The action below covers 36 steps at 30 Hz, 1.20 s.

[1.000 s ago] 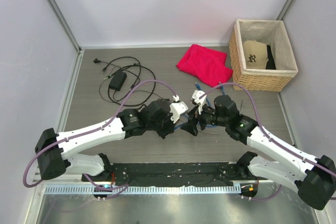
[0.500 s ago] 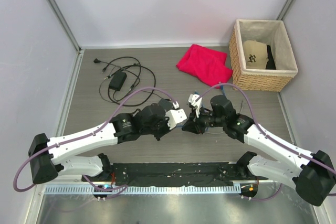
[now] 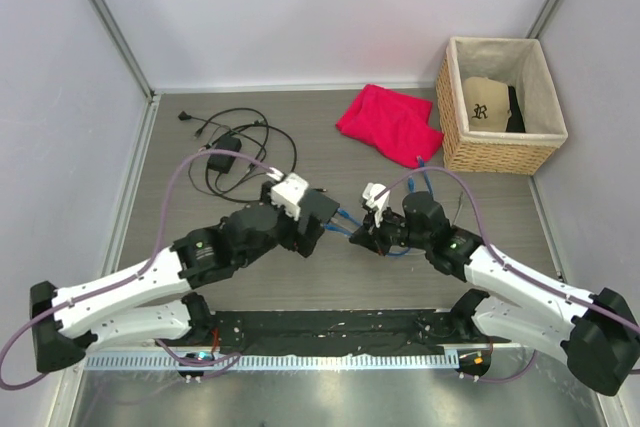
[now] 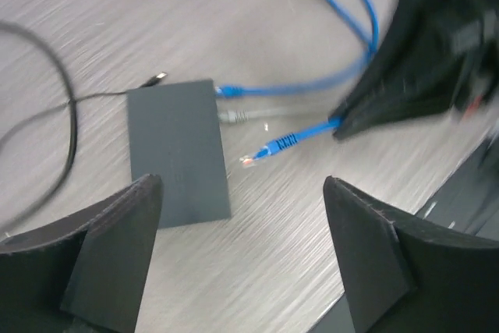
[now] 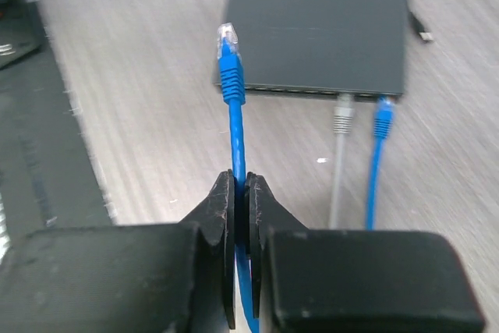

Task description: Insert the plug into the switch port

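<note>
Blue and thin, the cable [image 5: 234, 115] sits pinched in the clamped right gripper [image 5: 239, 185], its plug [image 5: 226, 37] raised near the socket edge of the switch [image 5: 312, 37], not in a port. The switch lies flat on the table [image 5: 140, 115], with a grey plug [image 5: 343, 118] and a second blue plug [image 5: 381, 124] seated in it. The left gripper [image 4: 242, 189] hovers above with its jaws spread, grasping nothing.

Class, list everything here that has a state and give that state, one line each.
Left fingers, open, empty.
Right fingers, shut on the loose blue cable.
Switch, lying flat, two ports filled.
Plug, not inserted, pointing toward the switch.
Grey cable, plugged in.
Second blue cable, plugged in.
Cloth, crumpled.
Basket, holds a cap.
</note>
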Motion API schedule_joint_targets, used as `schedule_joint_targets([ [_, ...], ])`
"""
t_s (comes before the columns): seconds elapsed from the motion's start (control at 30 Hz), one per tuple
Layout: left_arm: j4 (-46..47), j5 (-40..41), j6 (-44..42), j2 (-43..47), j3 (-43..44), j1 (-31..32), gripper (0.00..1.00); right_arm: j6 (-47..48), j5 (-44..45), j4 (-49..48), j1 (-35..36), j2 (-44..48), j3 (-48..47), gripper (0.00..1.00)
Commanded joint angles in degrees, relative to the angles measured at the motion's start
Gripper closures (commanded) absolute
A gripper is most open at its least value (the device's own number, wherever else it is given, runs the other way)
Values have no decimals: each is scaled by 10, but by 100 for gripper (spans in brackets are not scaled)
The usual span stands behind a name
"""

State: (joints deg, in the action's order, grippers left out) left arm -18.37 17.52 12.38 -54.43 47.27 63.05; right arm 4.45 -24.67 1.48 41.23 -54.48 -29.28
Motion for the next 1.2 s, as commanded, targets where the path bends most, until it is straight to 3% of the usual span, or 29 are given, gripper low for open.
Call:
schedule_joint_targets([
  [0.0,60,122,245,56,-37,-18,10,10,114,-113,29,19,30,99],
  [0.1,37,168,402,64,-49,-21,9,14,194,-154,67,18,46,99],
  [0.2,56,169,461,55,-69,-22,9,26,265,-203,108,13,63,99],
  [0.37,52,176,577,22,-65,-43,13,36,311,-231,146,-22,63,99],
  [0.67,75,146,608,-26,-67,-79,20,-21,315,-292,155,-46,71,99],
  [0.8,135,109,630,-37,-109,-104,23,-87,309,-336,154,-50,90,99],
  [1.17,236,66,633,-92,-112,-113,38,-192,290,-387,144,-63,117,99],
])
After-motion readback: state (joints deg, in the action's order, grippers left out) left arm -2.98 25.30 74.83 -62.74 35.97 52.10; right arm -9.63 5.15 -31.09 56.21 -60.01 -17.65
